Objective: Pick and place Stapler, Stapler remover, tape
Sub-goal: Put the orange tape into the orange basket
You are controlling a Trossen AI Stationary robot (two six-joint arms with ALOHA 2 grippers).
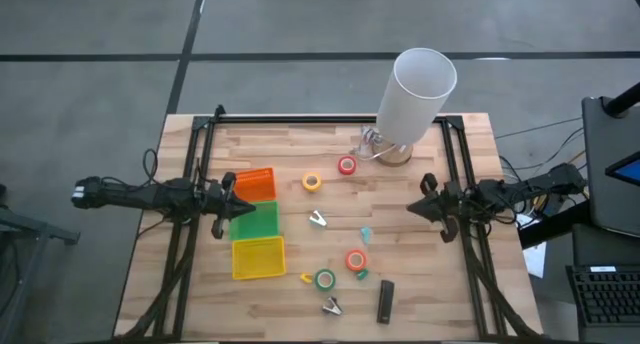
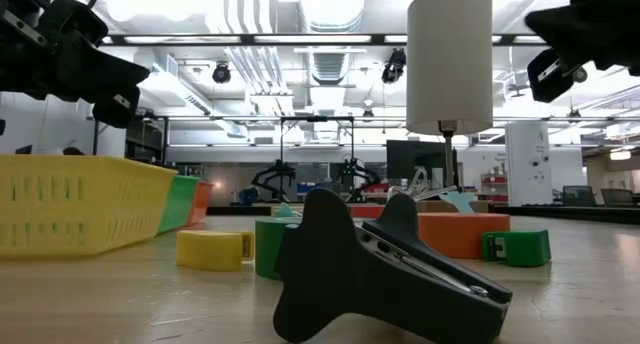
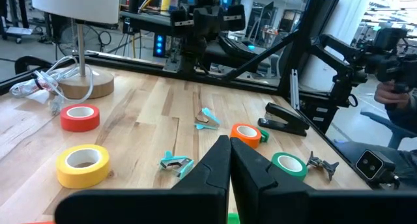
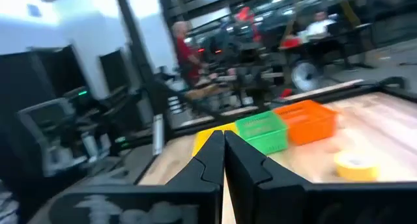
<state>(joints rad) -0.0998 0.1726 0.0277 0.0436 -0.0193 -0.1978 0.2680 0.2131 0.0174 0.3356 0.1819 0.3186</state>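
Surface [image 1: 290, 154] from above: lamp [image 1: 418, 92], three trays [image 1: 257, 224], four tape rolls [image 1: 355, 261], one stapler [image 1: 385, 301] at the near edge. Only the low view puts a remover [image 2: 385, 274] close up. My left end effector [image 3: 229, 160] and right end effector [image 4: 223, 154] hang above opposite sides, fingers closed, empty.

Four tape rolls [image 1: 347, 165]; three trays [image 1: 258, 257] (one each colour); one stapler [image 1: 385, 301]

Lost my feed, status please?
Both end effectors shut, empty: left by trays, right opposite. Stapler untouched, near edge. Nothing blocking.
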